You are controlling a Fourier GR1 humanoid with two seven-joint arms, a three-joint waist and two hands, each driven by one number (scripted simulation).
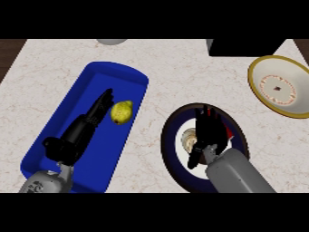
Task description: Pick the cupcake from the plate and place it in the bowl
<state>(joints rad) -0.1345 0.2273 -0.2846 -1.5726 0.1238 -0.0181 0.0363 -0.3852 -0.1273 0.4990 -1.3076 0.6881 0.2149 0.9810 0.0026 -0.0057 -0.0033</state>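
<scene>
A dark blue-rimmed plate (172, 131) lies at the lower middle right of the counter. On it sits the cupcake (189, 138), pale and round, mostly hidden by my right hand (209, 131). That hand lies over the plate with its fingers stretched forward and its thumb just below the cupcake; the fingers do not close round it. The bowl (302, 86), white inside with a yellow rim, stands at the right edge, apart from the plate. My left hand (83, 129) rests open over a blue tray.
A long blue tray (127, 77) lies at the left with a yellow lemon (121, 112) in it, just right of my left fingers. A black box (243, 46) stands at the back right. A grey round object (111, 41) peeks in at the back edge.
</scene>
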